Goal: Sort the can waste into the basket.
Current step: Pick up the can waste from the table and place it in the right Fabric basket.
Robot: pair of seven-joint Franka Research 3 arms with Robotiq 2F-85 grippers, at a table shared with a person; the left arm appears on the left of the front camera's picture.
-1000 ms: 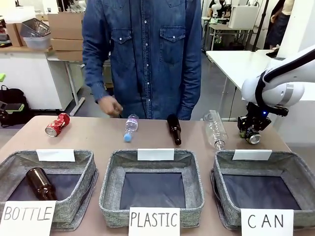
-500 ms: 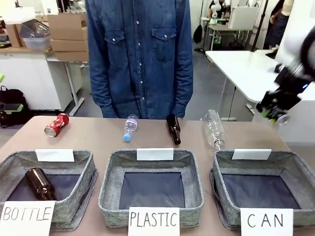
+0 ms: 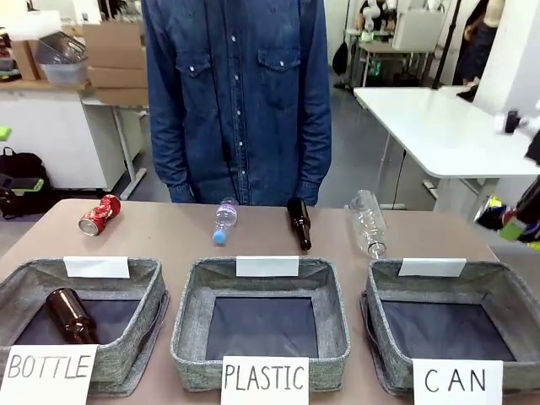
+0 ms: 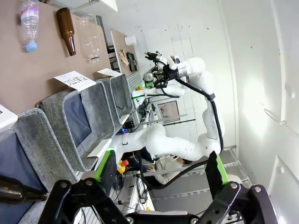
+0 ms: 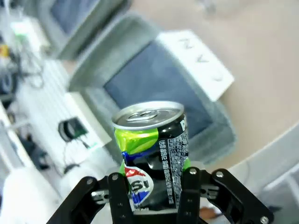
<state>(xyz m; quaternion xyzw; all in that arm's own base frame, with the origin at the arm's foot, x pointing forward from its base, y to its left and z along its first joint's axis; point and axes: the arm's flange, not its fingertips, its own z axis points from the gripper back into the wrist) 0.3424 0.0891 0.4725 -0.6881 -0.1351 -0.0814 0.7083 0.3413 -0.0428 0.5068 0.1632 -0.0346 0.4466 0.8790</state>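
Carried rightward and higher since the earlier frame, the black can (image 5: 152, 149) is held aloft.
It is clamped in the right gripper (image 5: 152, 179), apparently just beyond the far right corner of the CAN basket (image 3: 506, 283), though blur obscures this; the red can (image 3: 99, 213) is left lying far left, and the left gripper (image 4: 161, 175) is spread open.

Your right gripper (image 3: 512, 226) is blurred and cut off at the right edge — the black can (image 3: 488, 210) a smear.
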